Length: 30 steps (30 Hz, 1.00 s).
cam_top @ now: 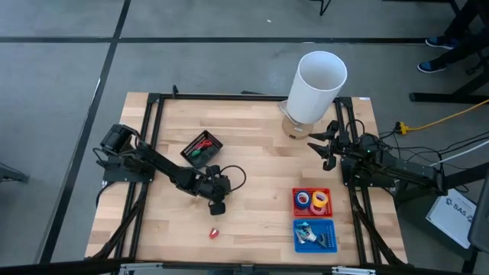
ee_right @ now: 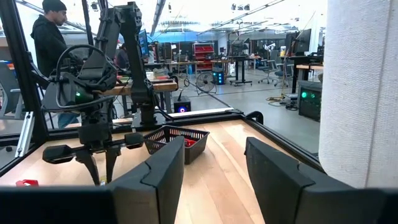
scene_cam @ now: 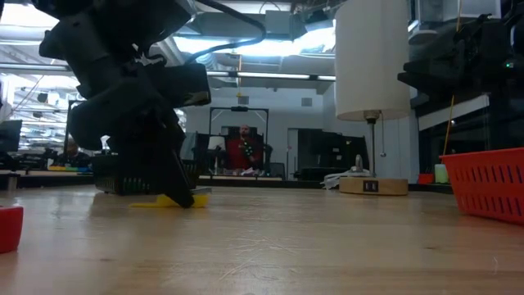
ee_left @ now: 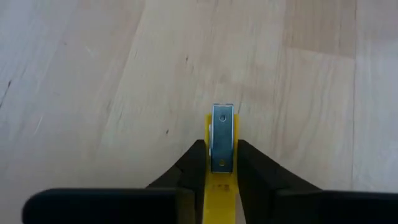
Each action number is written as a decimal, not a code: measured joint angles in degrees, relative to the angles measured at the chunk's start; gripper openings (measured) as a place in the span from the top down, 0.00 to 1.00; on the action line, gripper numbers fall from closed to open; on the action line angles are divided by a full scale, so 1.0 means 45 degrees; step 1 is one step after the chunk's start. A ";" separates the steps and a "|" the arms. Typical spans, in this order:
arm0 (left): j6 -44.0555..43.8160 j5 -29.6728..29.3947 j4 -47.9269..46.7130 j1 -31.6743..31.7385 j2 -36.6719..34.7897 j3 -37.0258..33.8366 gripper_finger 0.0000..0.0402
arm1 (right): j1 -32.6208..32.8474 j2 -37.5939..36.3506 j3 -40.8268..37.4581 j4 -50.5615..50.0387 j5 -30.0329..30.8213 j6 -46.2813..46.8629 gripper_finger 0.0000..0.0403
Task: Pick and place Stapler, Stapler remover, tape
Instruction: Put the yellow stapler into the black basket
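From above, the left pincer sits low mid-tabletop; right pincer waits spread by the white cylinder. Low view: yellow stapler flat on wood. Left wrist: fingers pinching it, probably ready to lift.

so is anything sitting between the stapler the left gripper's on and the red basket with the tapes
Nothing visible does. The left gripper is closed on the yellow stapler mid-table, and only bare wood lies between it and the red basket. The small red piece sits nearer the front edge, off that line.
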 joint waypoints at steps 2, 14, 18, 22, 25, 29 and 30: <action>-0.0061 -0.0034 -0.0020 -0.0004 -0.0063 -0.0005 0.85 | 0.0002 -0.0003 -0.0001 0.0000 0.0000 0.0000 0.57; 0.0114 -0.0486 -0.1232 0.0399 -0.1971 -0.0083 0.82 | 0.0002 -0.0002 -0.0002 0.0000 0.0000 0.0000 0.57; 0.0139 -0.1311 -0.1582 0.0513 -0.3032 -0.0078 0.83 | 0.0002 -0.0002 -0.0002 0.0005 0.0000 0.0000 0.57; 0.0374 -0.1943 -0.1662 0.0554 -0.4014 -0.0078 0.82 | -0.0003 0.0002 -0.0002 0.0000 0.0000 0.0000 0.57; 0.0476 -0.2357 -0.1631 0.0554 -0.4721 -0.0063 0.82 | 0.0002 -0.0003 -0.0002 0.0000 0.0000 0.0000 0.57; 0.0549 -0.3148 -0.1623 0.0549 -0.5611 -0.0063 0.83 | 0.0002 -0.0001 0.0001 0.0002 0.0000 0.0000 0.57; 0.0635 -0.3274 -0.1617 0.0549 -0.5804 -0.0063 0.82 | 0.0002 -0.0002 -0.0002 0.0004 0.0000 0.0000 0.57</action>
